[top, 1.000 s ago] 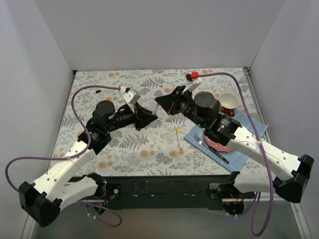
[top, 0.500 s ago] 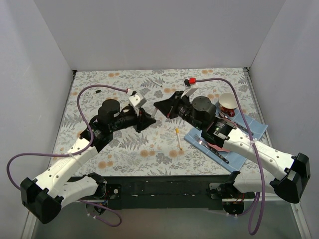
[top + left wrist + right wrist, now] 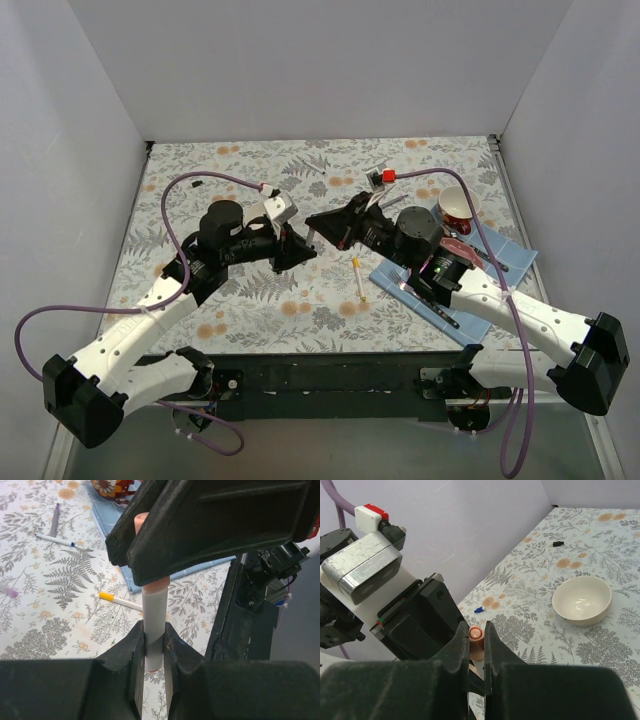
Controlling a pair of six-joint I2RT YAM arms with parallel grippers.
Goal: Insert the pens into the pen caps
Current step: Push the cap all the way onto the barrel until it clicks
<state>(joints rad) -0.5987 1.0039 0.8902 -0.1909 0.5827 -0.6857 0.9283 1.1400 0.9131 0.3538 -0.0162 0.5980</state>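
My left gripper is shut on a pen with a pale barrel, held upright above the flowered cloth. My right gripper is shut on an orange-pink pen cap. The cap sits right at the pen's top end, in line with it. From above, the left gripper and right gripper meet tip to tip at mid-table. More pens lie loose: a yellow-ended one, a blue-tipped one and a purple one. A black cap and a blue cap lie on the cloth.
A blue napkin with a fork and spoon lies at the right under my right arm. A red-and-white bowl stands behind it. A plain white bowl stands on the cloth. White walls enclose the table.
Both grippers have moved down a little, still close together at mid-table: the right one with the cap, the left one with the pen. Cap and pen end now meet.
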